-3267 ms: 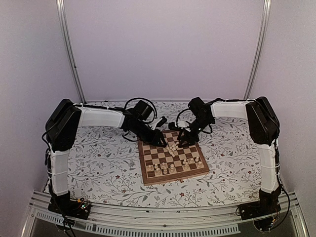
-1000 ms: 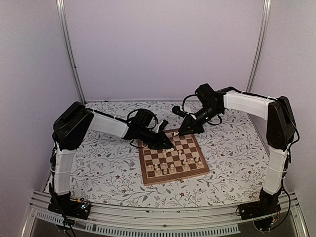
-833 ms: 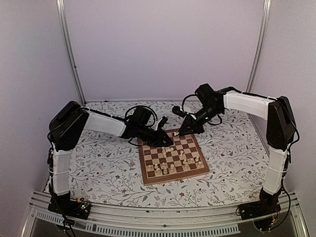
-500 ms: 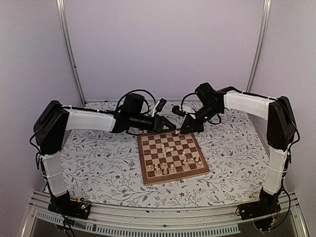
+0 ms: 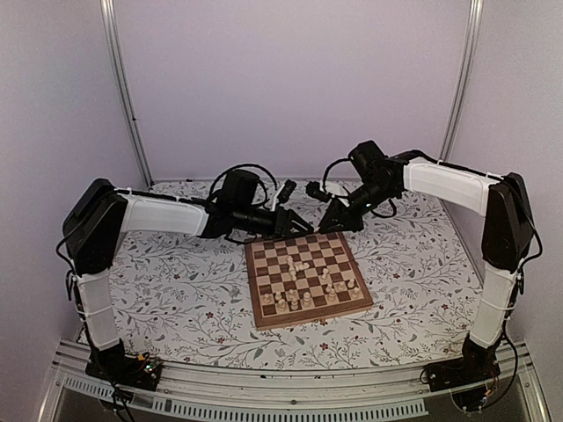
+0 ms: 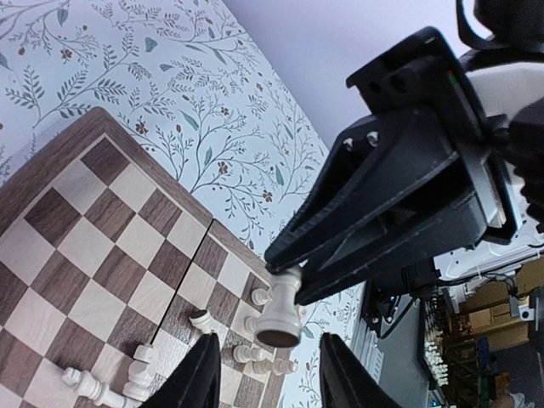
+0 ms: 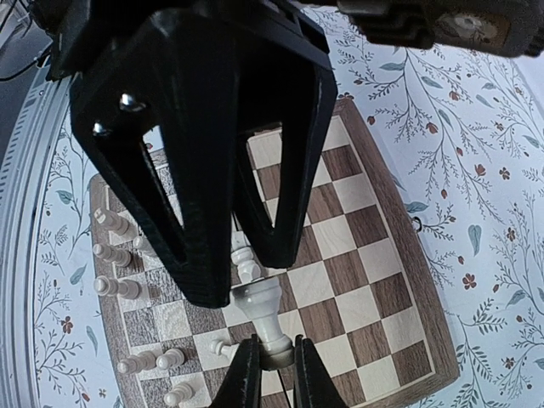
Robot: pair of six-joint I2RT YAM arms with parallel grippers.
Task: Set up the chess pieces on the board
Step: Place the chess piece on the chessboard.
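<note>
Grips a raised piece (image 7: 259, 308) by its head with the right gripper (image 7: 274, 364), jaws clamped tight on it. Hangs over the far side of the board (image 5: 266, 262), clear of the wood. Runs lengthwise straight out from the grip, base leading, slanting down and toward the near left, so not upright. Meets the left gripper (image 6: 269, 370) just beside it on the left, jaws apart and holding nothing, close to the base end but apparently not touching. Leaves the other chess pieces (image 5: 305, 296) across the middle and near rows, some standing, a few lying on their sides. Probably calls for the left gripper to close on the base end and the right to let go; then tilt until the long axis stands vertical, base down, then lower onto a free square, nearer than the grip and below it. Risks toppling standing neighbours if brought down on a slant. Cannot tell which kind of figure from these views.
</note>
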